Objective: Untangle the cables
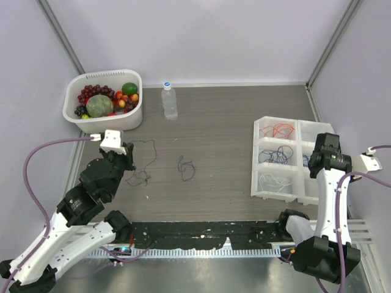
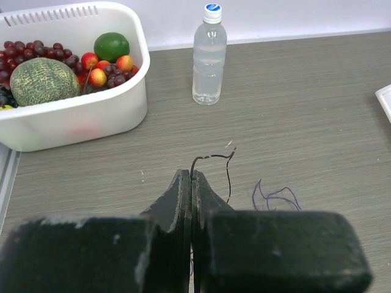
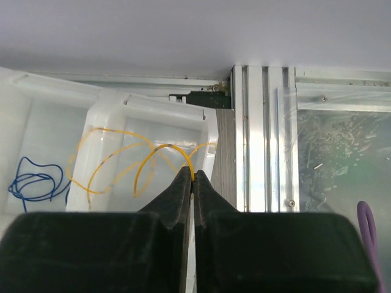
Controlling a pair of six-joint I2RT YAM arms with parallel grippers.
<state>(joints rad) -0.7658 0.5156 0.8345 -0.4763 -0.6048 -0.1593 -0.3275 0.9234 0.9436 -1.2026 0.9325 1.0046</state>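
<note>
A thin black cable [image 1: 146, 174] lies looped on the wood table, and my left gripper [image 2: 192, 176] is shut on one end of it. In the left wrist view the black cable [image 2: 227, 183] curls up and away from the tips. Just to the right a purple cable [image 2: 254, 196] lies loose on the table, clear of the black one. My right gripper [image 3: 193, 176] is shut on a yellow cable [image 3: 165, 146] that loops into a compartment of the white divided tray [image 3: 211, 131]. A blue cable [image 3: 33, 183] rests in the neighbouring compartment.
The divided tray [image 1: 255, 160] at the right holds orange-red [image 1: 278, 129], blue-purple [image 1: 275, 155] and white [image 1: 272, 181] wires in separate cells. A white basket of fruit [image 1: 131, 116] stands at the back left, with a water bottle [image 1: 169, 101] beside it.
</note>
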